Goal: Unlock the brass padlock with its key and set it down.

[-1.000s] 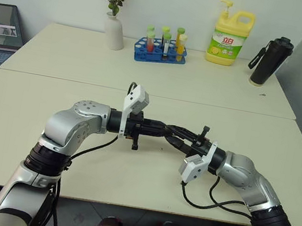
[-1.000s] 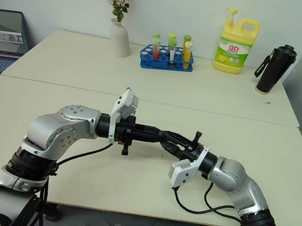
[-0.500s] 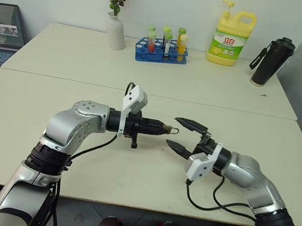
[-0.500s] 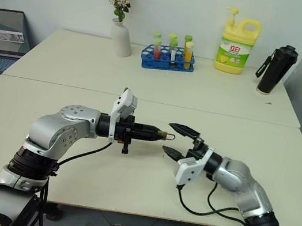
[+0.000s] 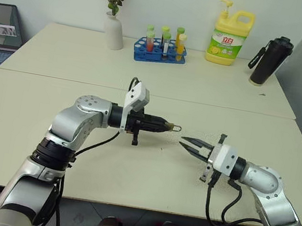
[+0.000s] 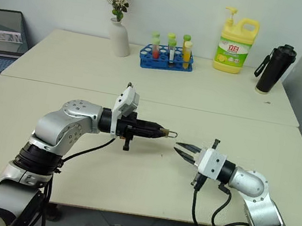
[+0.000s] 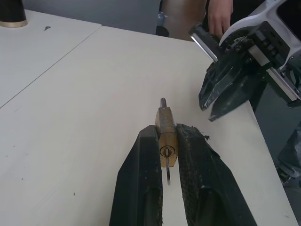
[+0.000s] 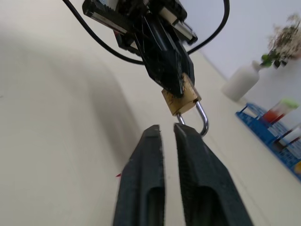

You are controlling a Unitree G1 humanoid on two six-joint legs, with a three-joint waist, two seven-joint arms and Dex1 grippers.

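Padlock (image 7: pixel 166 134) — brass, tiny, rigid, likely light and slick; pinched by its body between left gripper (image 5: pixel 163 126) fingers, above table (image 5: pixel 145 77). Key stub shows in keyhole. Shackle (image 8: pixel 203 120) thin — best hold stays on flat body sides. Right gripper (image 5: pixel 189 145) nearby, fingers closing, empty.

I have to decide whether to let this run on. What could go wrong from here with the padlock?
The brass padlock is pinched only between the left gripper fingertips, above the table; a nudge could make it slip and drop. The right gripper is still closing and holds nothing, apart from the lock, so it may jab the shackle on returning.
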